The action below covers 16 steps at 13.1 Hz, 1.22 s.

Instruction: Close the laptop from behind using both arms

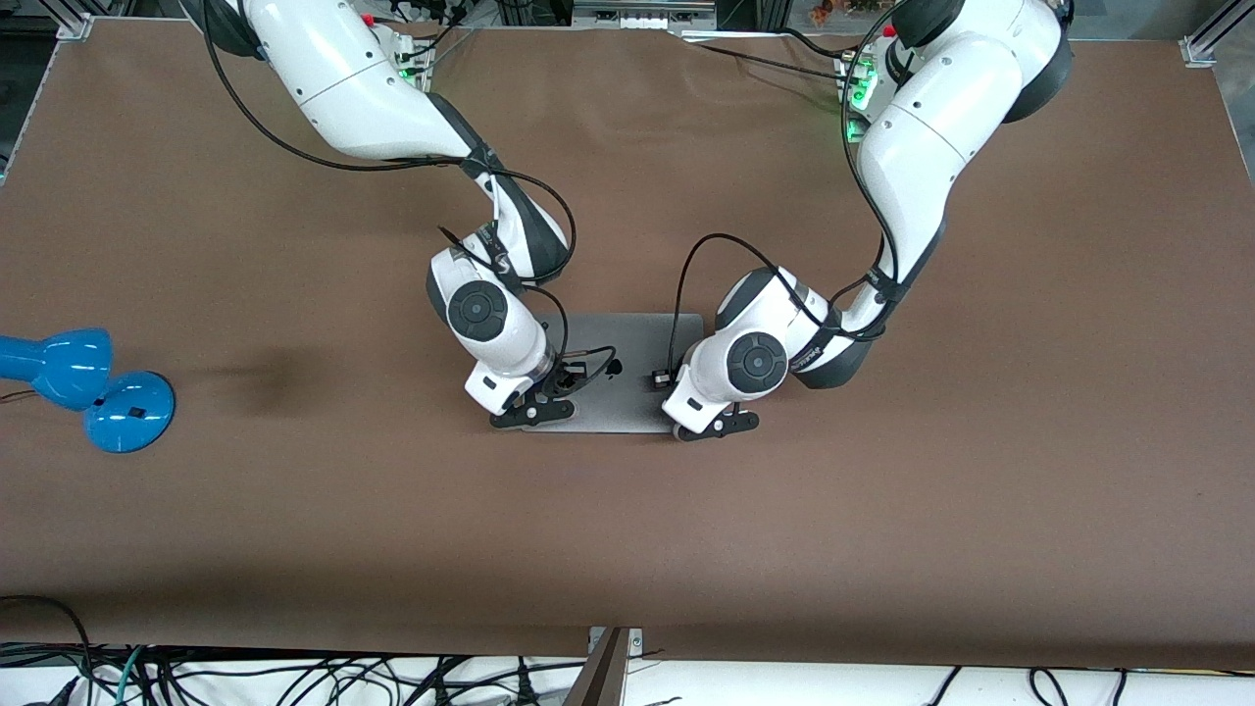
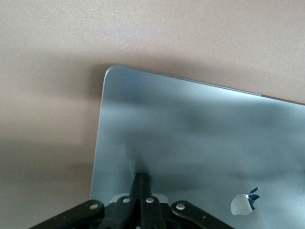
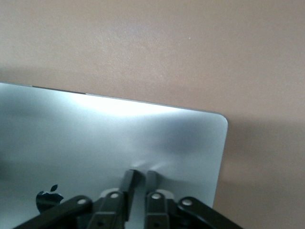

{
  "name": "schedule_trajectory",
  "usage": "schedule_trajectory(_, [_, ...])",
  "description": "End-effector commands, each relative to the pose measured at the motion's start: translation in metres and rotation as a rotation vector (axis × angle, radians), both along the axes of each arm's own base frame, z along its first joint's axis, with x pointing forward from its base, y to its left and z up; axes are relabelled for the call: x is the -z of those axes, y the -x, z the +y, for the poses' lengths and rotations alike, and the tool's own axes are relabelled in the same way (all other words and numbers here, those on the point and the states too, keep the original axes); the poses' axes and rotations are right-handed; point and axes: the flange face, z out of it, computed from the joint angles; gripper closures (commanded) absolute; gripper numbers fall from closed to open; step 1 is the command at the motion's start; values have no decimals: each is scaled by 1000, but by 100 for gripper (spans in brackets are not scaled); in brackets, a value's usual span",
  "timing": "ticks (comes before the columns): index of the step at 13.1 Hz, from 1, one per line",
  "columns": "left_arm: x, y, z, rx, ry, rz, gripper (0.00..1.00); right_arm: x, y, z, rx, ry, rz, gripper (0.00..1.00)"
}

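Observation:
The grey laptop (image 1: 632, 338) lies in the middle of the table with its lid down flat, and the dark apple logo (image 1: 615, 368) shows on top. My left gripper (image 1: 716, 428) is shut, its fingertips resting on the lid (image 2: 190, 124) near the corner toward the left arm's end. My right gripper (image 1: 534, 414) rests on the lid (image 3: 119, 138) near the corner toward the right arm's end. Its fingers (image 3: 129, 180) stand almost together with a thin gap and hold nothing. The screen and keys are hidden.
A blue desk lamp (image 1: 88, 387) lies at the table's edge at the right arm's end. The brown table (image 1: 882, 510) is bare around the laptop. Cables hang below the table's front edge.

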Motion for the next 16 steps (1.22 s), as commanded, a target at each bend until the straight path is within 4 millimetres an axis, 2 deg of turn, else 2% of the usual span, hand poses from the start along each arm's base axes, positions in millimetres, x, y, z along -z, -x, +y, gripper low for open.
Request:
schedule_trajectory(1, [3, -6, -4, 24, -10, -32, 100, -20, -4, 0, -7, 35, 50, 53])
schedule_trajectory(2, [2, -6, -4, 24, -11, -32, 100, -31, -7, -2, -7, 50, 73, 42])
schedule_trajectory(4, [-5, -8, -1, 23, -16, -35, 97, -52, -11, -10, 2, 80, 106, 29])
schedule_trajectory(5, [-13, -13, 5, 18, -17, -48, 82, -62, -13, -15, 8, 87, 111, 21])
schedule_trajectory(6, [-22, -14, 7, 21, -26, -44, 60, -76, -13, -17, 9, 89, 110, 15])
schedule_trajectory(8, [-44, -9, 14, 89, -80, -43, 0, -107, -12, -26, 14, 97, 123, 6])
schedule_trajectory(9, [-59, -7, 16, 125, -97, -42, 0, -128, -12, -34, 19, 103, 130, 2])
schedule_trajectory(11, [-94, 1, 24, 151, -138, -29, 0, -173, -13, -55, 40, 110, 144, 2])
schedule_trajectory(13, [-132, 17, 30, 168, -166, -58, 0, -220, -13, -75, 58, 117, 149, 2])
schedule_trajectory(16, [-179, 41, 44, 197, -187, -98, 0, -285, -16, -116, 103, 118, 157, 1])
